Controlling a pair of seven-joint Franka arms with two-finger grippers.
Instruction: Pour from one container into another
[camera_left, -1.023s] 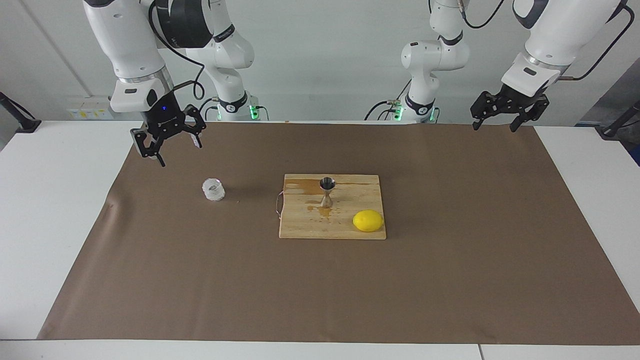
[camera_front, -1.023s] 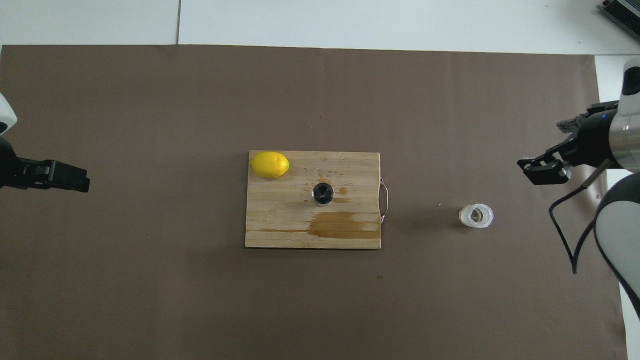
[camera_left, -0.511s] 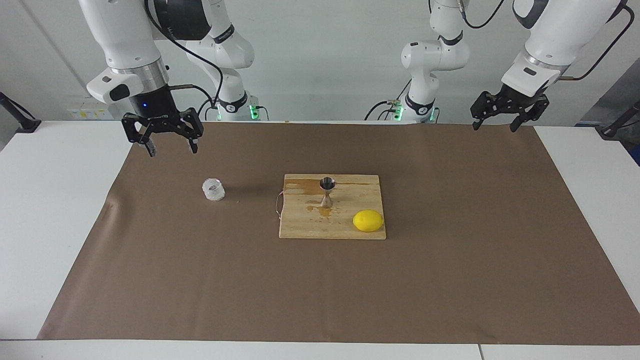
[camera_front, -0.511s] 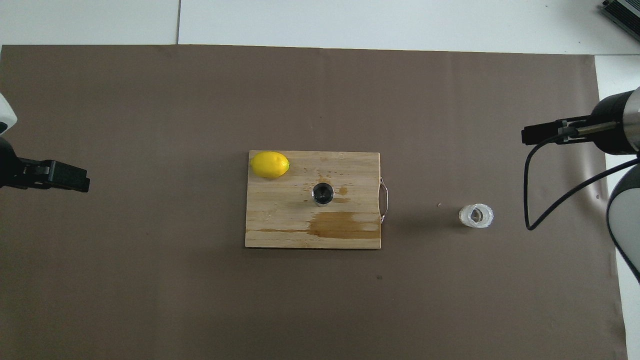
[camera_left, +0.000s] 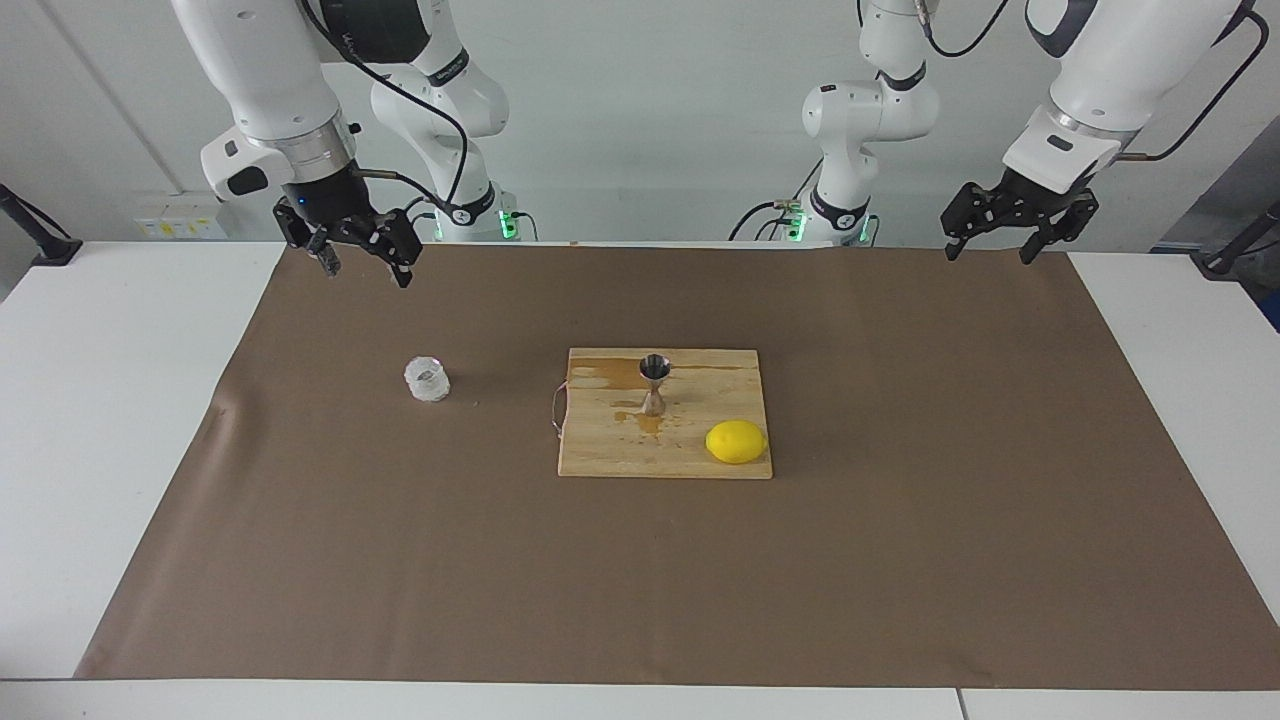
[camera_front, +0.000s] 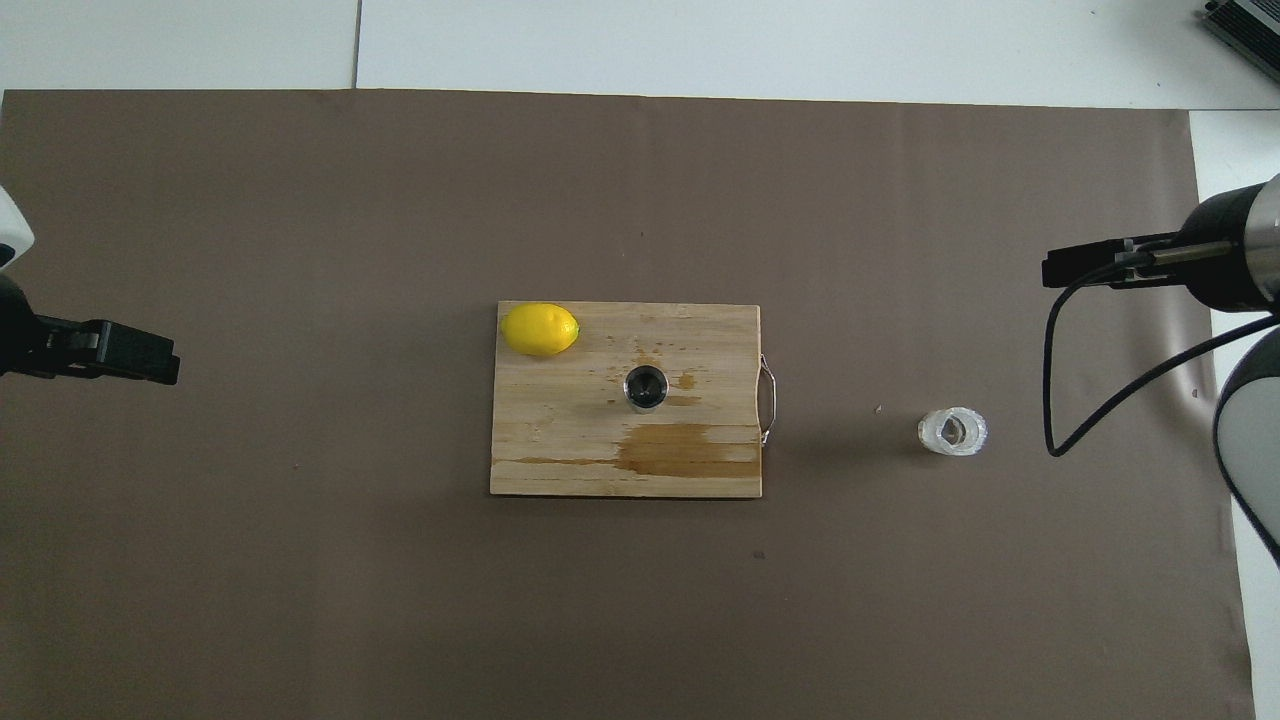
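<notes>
Here, the scene line by line:
Counter: a white counter (camera_left: 120, 420) covered by a wide brown paper sheet (camera_left: 900, 560).
Board: a rectangular pale wooden cutting board (camera_left: 610, 455) with a thin wire handle lies mid-sheet; wet brown stains mark it along the edge nearer the robots and around the jigger's foot.
Lemon: a whole yellow lemon (camera_left: 736, 441) lies on the board's corner farther from the robots, toward the left arm's end.
Jigger: the small silver hourglass-shaped metal jigger (camera_left: 654, 384) stands upright on the board, nearer the robots than the lemon and apart from it.
Glass cup: the small squat clear faceted glass cup (camera_left: 427, 379) stands upright on the paper, off the board, toward the right arm's end, apart from the wire handle.
In the way: open paper lies between the cup and the board's handle.
Right end effector (camera_left: 361, 262): hangs in the air over the paper's edge nearest the robots; fingers spread wide, holding nothing. The cup stands well apart from it, lower down.
Left end effector (camera_left: 1010, 230): waits in the air above the paper's corner at the left arm's end, fingers spread, empty, well apart from the jigger and the lemon.
</notes>
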